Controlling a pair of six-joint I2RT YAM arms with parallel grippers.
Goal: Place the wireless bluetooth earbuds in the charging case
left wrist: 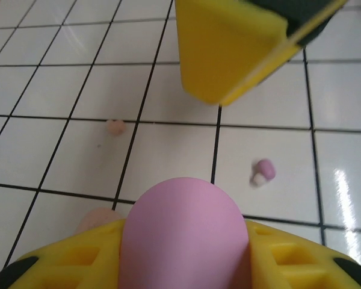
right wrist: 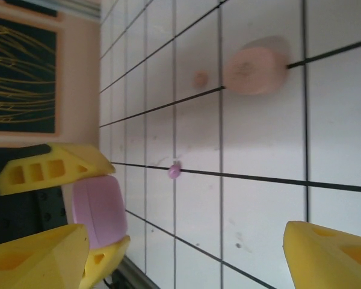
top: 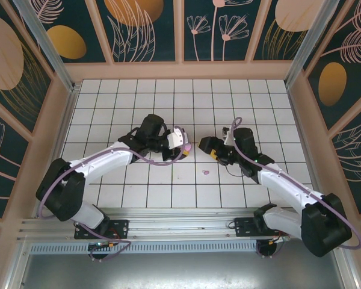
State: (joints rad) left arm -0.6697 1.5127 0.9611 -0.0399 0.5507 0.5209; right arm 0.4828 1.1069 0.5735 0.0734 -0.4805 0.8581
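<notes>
Top view: white tiled table (top: 138,96), floral wall panels (top: 144,30) around — left gripper (top: 180,146) clamps lilac case (top: 182,138) mid-frame, right gripper (top: 209,149) open.
Left wrist: pink earbud (left wrist: 115,126) centre-left, purple earbud (left wrist: 263,171) right.
Right wrist: pink case (right wrist: 256,63) upper right on tiles.

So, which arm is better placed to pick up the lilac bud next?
Right. The right end effector is open and empty, and the lilac bud lies close to it. The left end effector is shut on the lilac case.
</notes>
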